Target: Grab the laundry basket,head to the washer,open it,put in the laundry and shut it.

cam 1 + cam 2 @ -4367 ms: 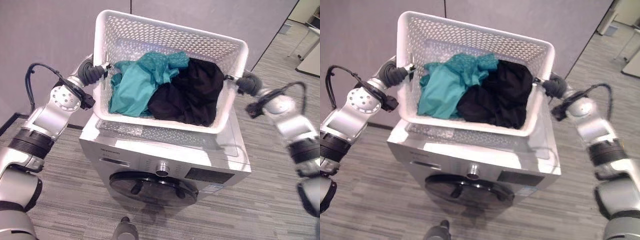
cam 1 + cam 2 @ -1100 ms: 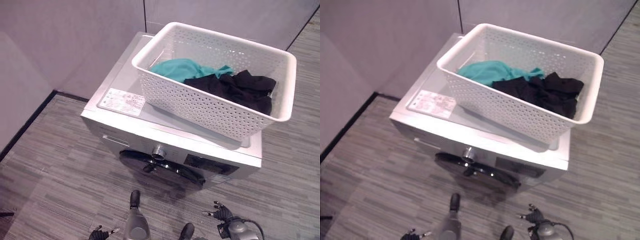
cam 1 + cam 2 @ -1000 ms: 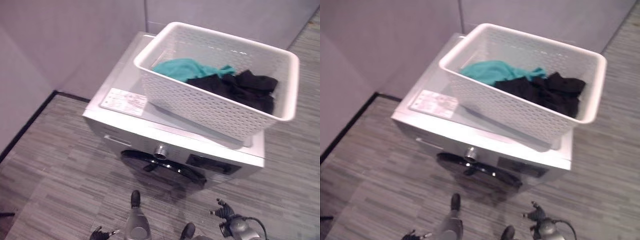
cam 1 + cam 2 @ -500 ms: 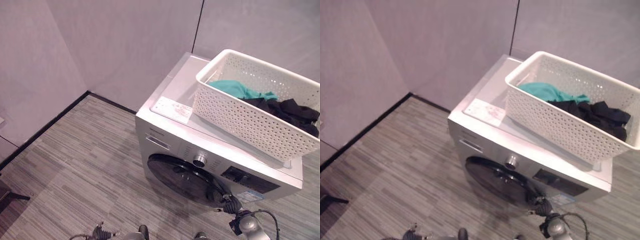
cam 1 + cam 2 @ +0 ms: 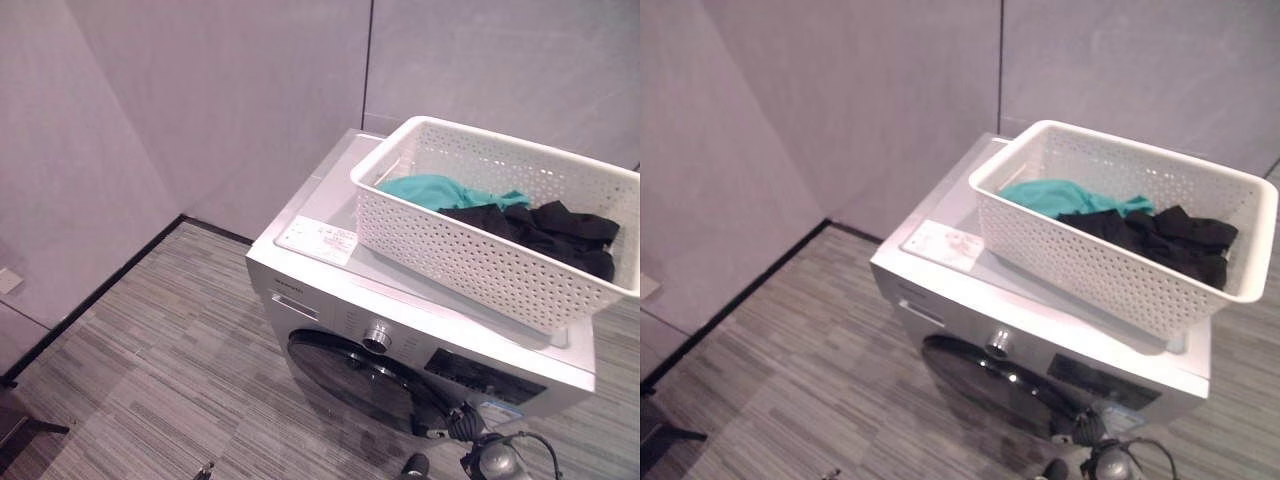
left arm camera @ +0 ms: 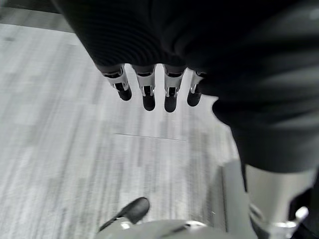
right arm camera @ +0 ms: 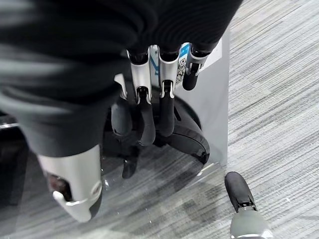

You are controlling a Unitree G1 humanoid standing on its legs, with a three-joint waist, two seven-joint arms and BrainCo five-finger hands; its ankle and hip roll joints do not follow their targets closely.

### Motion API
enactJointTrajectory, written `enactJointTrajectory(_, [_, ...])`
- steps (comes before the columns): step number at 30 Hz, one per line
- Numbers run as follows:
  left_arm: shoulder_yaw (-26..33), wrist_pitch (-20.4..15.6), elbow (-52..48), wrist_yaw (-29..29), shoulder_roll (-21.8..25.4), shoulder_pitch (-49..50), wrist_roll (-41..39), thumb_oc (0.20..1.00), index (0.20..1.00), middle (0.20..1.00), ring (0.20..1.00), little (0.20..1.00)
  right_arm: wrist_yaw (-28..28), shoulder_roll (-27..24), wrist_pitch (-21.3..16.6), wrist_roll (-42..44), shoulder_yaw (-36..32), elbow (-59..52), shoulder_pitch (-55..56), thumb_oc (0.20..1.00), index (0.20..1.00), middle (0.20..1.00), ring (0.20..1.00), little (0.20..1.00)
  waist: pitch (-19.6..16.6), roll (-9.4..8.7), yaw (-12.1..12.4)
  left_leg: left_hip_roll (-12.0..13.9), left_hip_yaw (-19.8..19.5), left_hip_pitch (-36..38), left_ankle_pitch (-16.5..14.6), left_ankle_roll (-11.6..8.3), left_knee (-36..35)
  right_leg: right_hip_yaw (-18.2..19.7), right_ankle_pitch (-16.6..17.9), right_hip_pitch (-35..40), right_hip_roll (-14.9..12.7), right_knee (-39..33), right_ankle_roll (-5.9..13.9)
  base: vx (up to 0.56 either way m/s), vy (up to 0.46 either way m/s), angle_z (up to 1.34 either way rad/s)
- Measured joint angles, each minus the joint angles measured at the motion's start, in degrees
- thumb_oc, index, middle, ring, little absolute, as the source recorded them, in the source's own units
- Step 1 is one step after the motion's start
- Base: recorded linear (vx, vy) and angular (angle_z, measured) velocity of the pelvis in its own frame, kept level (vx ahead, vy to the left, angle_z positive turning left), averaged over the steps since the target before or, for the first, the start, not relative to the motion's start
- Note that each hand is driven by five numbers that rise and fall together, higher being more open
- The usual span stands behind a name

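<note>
The white perforated laundry basket [image 5: 450, 238] sits on top of the silver washer [image 5: 305, 222], toward its right side. A teal garment [image 5: 432, 189] and a black garment [image 5: 548, 224] lie inside it. The washer's dark round door [image 5: 350, 375] is closed. My right hand [image 5: 462, 425] is low at the door's right edge; its fingers [image 7: 149, 115] hang straight in front of the door [image 7: 185, 135] and hold nothing. My left hand's fingers [image 6: 147, 90] are straight over the floor, away from the washer.
Grey wall panels stand behind and to the left of the washer, with a black skirting strip [image 5: 95, 300] along the floor. A white label [image 5: 320, 240] lies on the washer top. A control dial [image 5: 377, 336] sits above the door. Striped grey carpet [image 5: 150, 390] spreads out in front.
Both hands have let go of the basket, which now rests on the washer, and have dropped low. The camera has shifted. The right hand stays by the door's lower right.
</note>
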Motion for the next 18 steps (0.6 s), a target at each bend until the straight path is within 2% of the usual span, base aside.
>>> enactJointTrajectory(1, [-0.17,-0.07,-0.19,0.00,0.07,-0.38,0.00,1.000,1.000,1.000,1.000,1.000,0.09,0.05,0.00,0.21,0.14,0.02,-0.62,1.000,1.000,1.000,1.000,1.000,0.74,-0.11,0.05,0.40,-0.11,0.02,-0.25,0.44,0.06,1.43,-0.92,-0.35,-0.08,1.21,0.17,-0.05,-0.108,0.21])
enactJointTrajectory(2, [-0.14,0.01,-0.65,0.01,0.11,-0.56,0.00,1.000,1.000,1.000,1.000,1.000,0.21,0.23,0.00,0.32,0.37,0.03,-0.67,1.000,1.000,1.000,1.000,1.000,1.22,0.22,0.16,0.96,-0.39,-0.14,-0.13,0.38,0.20,2.51,-3.54,-0.29,-0.11,3.11,-0.40,-0.03,-0.109,0.17])
enactJointTrajectory(3, [-0.35,0.01,-0.92,0.00,0.13,-0.27,-0.04,1.000,1.000,1.000,1.000,1.000,0.22,0.34,0.00,0.39,1.67,0.09,-0.67,1.000,1.000,1.000,1.000,1.000,1.28,0.31,0.51,2.00,-1.12,-0.29,0.17,-0.02,0.41,5.55,-7.99,-0.30,0.98,6.85,-1.00,0.00,-0.097,0.21])
enactJointTrajectory(4, [-0.36,-0.07,-1.64,0.01,0.18,0.24,-0.05,1.000,1.000,1.000,1.000,1.000,0.25,0.38,0.00,0.49,2.87,0.11,-0.66,1.000,1.000,1.000,1.000,1.000,1.25,0.29,1.02,2.77,-1.50,-0.77,0.53,-0.60,0.70,7.57,-11.06,0.04,1.84,8.88,-0.55,0.02,-0.113,0.11])
enactJointTrajectory(5, [-0.19,-0.32,-1.91,0.06,0.20,0.81,-0.38,1.000,1.000,1.000,1.000,1.000,0.12,0.48,0.05,0.56,4.33,0.10,-0.66,1.000,1.000,1.000,1.000,1.000,1.08,-0.08,2.28,3.10,-1.44,-1.13,0.61,-0.77,0.74,7.99,-12.69,0.15,2.05,8.36,-0.14,0.03,-0.086,-0.04])
enactJointTrajectory(6, [0.02,-0.59,-2.02,0.28,0.28,0.87,-0.83,1.000,1.000,1.000,1.000,1.000,0.15,0.64,0.05,0.65,5.02,0.09,-0.84,1.000,1.000,1.000,1.000,1.000,1.09,-0.70,3.15,3.03,-1.28,-1.37,1.16,-1.58,0.62,7.80,-12.73,0.44,2.25,6.62,0.48,-0.01,-0.174,-0.12])
enactJointTrajectory(7, [0.14,-0.57,-1.60,0.39,-0.57,0.47,-1.76,1.000,1.000,1.000,1.000,1.000,0.26,0.64,-0.12,1.10,6.41,0.36,-2.01,1.000,1.000,1.000,1.000,1.000,1.38,0.41,3.70,4.36,-1.49,-2.29,1.49,-1.89,0.87,7.06,-10.06,2.62,5.46,0.88,0.29,-0.01,-0.158,-0.09])
enactJointTrajectory(9, [0.21,-0.62,-1.86,0.57,-1.52,0.64,-2.48,1.000,1.000,1.000,1.000,1.000,0.13,0.72,-0.17,1.53,8.38,0.37,-3.23,1.000,1.000,1.000,1.000,1.000,1.43,2.38,4.90,5.81,-2.08,-4.03,1.77,-2.27,1.61,6.01,-7.90,4.56,7.65,-4.59,-0.46,-0.02,-0.147,0.10])
enactJointTrajectory(10, [0.13,-0.70,-2.33,0.59,-1.92,0.81,-2.53,1.000,1.000,1.000,1.000,1.000,0.22,0.42,-0.19,1.49,9.40,0.46,-3.95,1.000,1.000,1.000,1.000,1.000,1.24,2.71,5.25,5.91,-3.00,-5.00,1.80,-2.31,1.81,4.87,-7.12,5.12,8.25,-6.55,-0.30,-0.08,-0.106,0.36])
enactJointTrajectory(12, [-0.33,-0.94,-3.27,0.69,-2.50,1.54,-2.54,1.000,1.000,1.000,1.000,1.000,0.62,-0.92,-0.84,1.27,11.48,0.23,-4.44,1.000,1.000,1.000,1.000,1.000,0.96,3.57,5.43,6.34,-5.15,-7.05,3.01,-3.91,1.80,2.07,-7.33,4.92,8.95,-6.59,-0.36,-0.09,-0.083,0.61])
enactJointTrajectory(14, [-0.09,-1.00,-4.04,0.92,-2.47,1.46,-2.81,1.000,1.000,1.000,1.000,1.000,0.46,-1.28,-0.97,1.76,11.72,0.58,-4.73,1.000,1.000,1.000,1.000,1.000,0.93,3.38,5.59,6.58,-6.92,-9.00,3.45,-4.55,1.87,0.20,-7.59,4.31,9.16,-6.79,-0.83,-0.08,-0.075,0.59])
enactJointTrajectory(16, [-0.07,-1.33,-3.76,1.26,-2.34,1.02,-2.95,1.000,1.000,1.000,1.000,1.000,0.18,-2.53,-1.38,1.78,12.42,1.13,-5.66,1.000,1.000,1.000,1.000,1.000,0.96,2.78,6.27,6.55,-9.22,-12.51,3.98,-4.55,2.24,-1.66,-7.44,2.70,9.03,-6.79,-0.94,-0.09,-0.048,0.51])
enactJointTrajectory(18, [-0.15,-1.56,-3.34,1.36,-2.03,0.84,-2.95,1.000,1.000,1.000,1.000,1.000,0.17,-2.96,-1.49,1.76,12.73,1.41,-6.36,1.000,1.000,1.000,1.000,1.000,1.16,2.79,6.55,6.48,-9.37,-14.15,4.43,-4.33,2.27,-1.86,-7.42,1.53,8.95,-6.79,-0.96,-0.08,-0.015,0.21])
